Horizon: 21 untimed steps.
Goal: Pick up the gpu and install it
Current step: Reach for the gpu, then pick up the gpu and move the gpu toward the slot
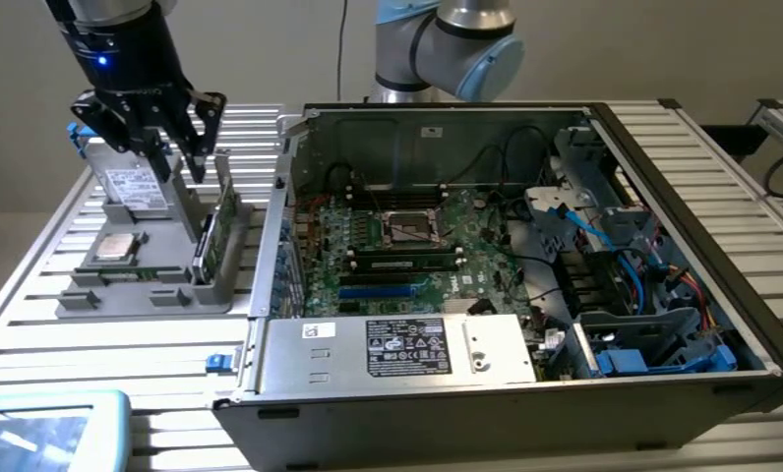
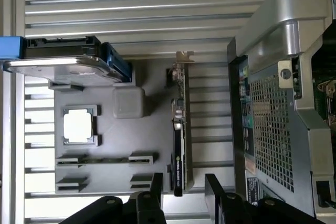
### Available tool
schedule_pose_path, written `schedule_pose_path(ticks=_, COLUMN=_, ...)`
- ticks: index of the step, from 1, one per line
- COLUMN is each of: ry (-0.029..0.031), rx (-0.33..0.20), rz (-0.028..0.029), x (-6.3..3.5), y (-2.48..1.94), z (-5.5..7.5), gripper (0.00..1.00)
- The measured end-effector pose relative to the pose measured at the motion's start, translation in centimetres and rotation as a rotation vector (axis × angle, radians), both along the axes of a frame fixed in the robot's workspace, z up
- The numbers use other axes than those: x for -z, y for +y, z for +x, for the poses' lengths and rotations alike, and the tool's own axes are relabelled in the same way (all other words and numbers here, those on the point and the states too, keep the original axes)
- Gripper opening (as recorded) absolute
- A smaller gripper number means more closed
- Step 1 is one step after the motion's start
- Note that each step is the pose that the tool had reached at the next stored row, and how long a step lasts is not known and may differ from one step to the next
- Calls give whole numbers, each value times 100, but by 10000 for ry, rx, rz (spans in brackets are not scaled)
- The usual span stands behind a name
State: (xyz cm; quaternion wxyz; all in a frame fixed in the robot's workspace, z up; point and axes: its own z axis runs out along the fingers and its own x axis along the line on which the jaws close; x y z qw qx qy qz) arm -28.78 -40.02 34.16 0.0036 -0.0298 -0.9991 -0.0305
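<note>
Panel: a light-blue-framed panel (image 1: 37, 428) lies at the near corner of the slatted table (image 1: 50, 334), on the exterior view's left.
Computer case: the open case (image 1: 497, 428) rests on the table with its side off, at the centre and the exterior view's right.
Power supply: a silver box (image 1: 391, 349) with a printed label sits along the near wall of the case.
Motherboard: the green board (image 1: 405, 236) lies flat on the case floor, beyond the power supply.
Holder: a grey slotted holder (image 1: 143, 300) (image 2: 142, 145) lies on the table just beside the case, on the exterior view's left.
Processor: a square silver chip (image 1: 113, 246) (image 2: 79, 126) sits in a recess of the holder.
Hard drive: a silver drive (image 1: 136, 185) (image 2: 58, 66) with a white label stands in the far part of the holder.
GPU location: the gpu (image 1: 210, 236) (image 2: 179, 140) stands on edge in the holder slot nearest the case. It is not in the case. Its silver bracket is at the end away from the fingers in the wrist view.
Gripper: the gripper (image 1: 192, 162) (image 2: 184, 198) hangs over the near end of the gpu.
Jaw state: part open, holding nothing. One finger lies to each side of the card's line. Contact with the card cannot be determined.
Arm base: the grey and light-blue joint (image 1: 445, 49) stands behind the far wall of the case.
</note>
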Motion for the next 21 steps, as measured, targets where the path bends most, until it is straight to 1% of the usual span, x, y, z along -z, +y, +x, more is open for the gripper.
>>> schedule_pose_path(ticks=5, ry=0, rx=0, rz=50, x=70, y=0, z=-1, gripper=45)
schedule_pose_path(ticks=6, ry=0, rx=0, rz=67, x=85, y=-1, z=-1, gripper=45)
schedule_pose_path(ticks=7, ry=4, rx=-2, rz=98, x=94, y=-3, z=0, gripper=45)
schedule_pose_path(ticks=8, ry=12, rx=-2, rz=108, x=95, y=-3, z=-1, gripper=45)
schedule_pose_path(ticks=21, ry=10, rx=0, rz=110, x=96, y=-3, z=-1, gripper=45)
